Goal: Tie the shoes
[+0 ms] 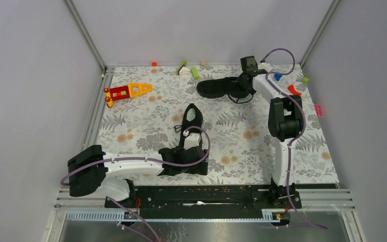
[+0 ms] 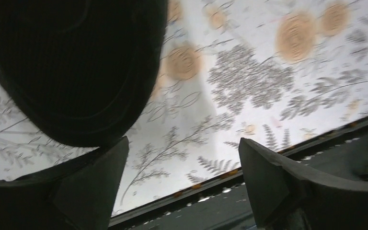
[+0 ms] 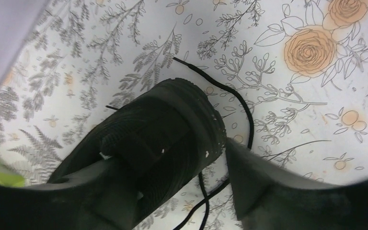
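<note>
From above, the table [image 1: 302,161] wears a cloth with flowers and leaves. Walls stand on its left, far and right sides. The near shoe [image 1: 192,116] stands in the middle. Its long side runs near to far, with its opening at the far end. It has open room on its left and right. The left gripper [image 1: 190,151] is at its near end. The far shoe [image 1: 214,87] lies close to the far edge, with its long side running left to right. The right gripper [image 1: 243,86] is at its right end. Small coloured blocks [image 1: 195,73] lie near it.

The left wrist camera shows the left gripper's 2 fingers [image 2: 91,187] spread wide, with only cloth between them. The near shoe's round black end is just beside 1 finger.

The right wrist camera shows the far shoe's round, rough black end between the 2 fingers. 1 fingertip [image 3: 249,172] touches it. I cannot tell if they squeeze. A thin black lace [image 3: 242,108] curls on the cloth.
</note>
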You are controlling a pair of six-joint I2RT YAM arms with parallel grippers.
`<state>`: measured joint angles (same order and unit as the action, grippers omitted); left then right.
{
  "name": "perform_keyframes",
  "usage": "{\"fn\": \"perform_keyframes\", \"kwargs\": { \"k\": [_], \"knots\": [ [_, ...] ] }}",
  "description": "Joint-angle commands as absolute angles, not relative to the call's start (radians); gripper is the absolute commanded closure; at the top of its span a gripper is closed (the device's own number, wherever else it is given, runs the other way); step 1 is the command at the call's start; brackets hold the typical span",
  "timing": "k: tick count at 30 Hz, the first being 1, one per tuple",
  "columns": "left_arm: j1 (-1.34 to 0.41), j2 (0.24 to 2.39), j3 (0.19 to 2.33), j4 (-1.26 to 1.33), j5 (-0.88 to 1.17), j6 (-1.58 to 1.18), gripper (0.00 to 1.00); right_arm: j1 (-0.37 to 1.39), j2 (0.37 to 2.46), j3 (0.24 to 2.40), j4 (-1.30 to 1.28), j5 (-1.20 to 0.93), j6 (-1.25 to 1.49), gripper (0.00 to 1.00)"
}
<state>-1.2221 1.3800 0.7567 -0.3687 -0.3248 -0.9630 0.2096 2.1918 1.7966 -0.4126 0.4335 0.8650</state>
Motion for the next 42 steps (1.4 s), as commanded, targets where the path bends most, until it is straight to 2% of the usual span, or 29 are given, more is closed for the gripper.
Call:
{"fn": "perform_keyframes", "kwargs": {
  "k": [1,5,10,15,19,26,31,37,39,42],
  "knots": [
    [-1.226,1.395,0.729,-0.380,-0.360,-1.011,0.03,0.220,2.208,1.883,-0.502,0.499,0.846,0.45],
    [-1.219,1.469,0.744,-0.343,-0.379,-1.017,0.01,0.221,2.062,1.716,-0.401,0.509,0.760,0.75],
    [-1.076,1.543,0.779,-0.285,-0.347,-0.912,0.01,0.218,1.859,1.501,-0.269,0.509,0.620,1.00],
    [-0.923,1.606,0.847,-0.234,-0.363,-0.806,0.01,0.208,1.727,1.408,-0.306,0.523,0.536,1.00],
    [-0.727,1.700,0.911,-0.178,-0.285,-0.750,0.01,0.192,1.605,1.350,-0.295,0.496,0.449,1.00],
    [-0.517,1.869,1.119,-0.179,-0.213,-0.622,0.01,0.192,1.403,1.279,-0.234,0.143,0.326,1.00],
    [-0.467,1.970,1.321,-0.210,-0.193,-0.541,0.01,0.192,1.290,1.218,-0.162,0.050,0.356,1.00],
    [-0.432,2.058,1.546,-0.270,-0.089,-0.514,0.01,0.191,1.238,1.201,-0.157,0.067,0.362,1.00],
    [-0.433,2.018,1.534,-0.294,-0.054,-0.517,0.02,0.192,1.227,1.208,-0.165,0.051,0.361,1.00],
    [-0.444,1.826,1.350,-0.215,-0.021,-0.542,0.02,0.192,1.196,1.195,-0.115,-0.034,0.379,1.00]
  ]
}}
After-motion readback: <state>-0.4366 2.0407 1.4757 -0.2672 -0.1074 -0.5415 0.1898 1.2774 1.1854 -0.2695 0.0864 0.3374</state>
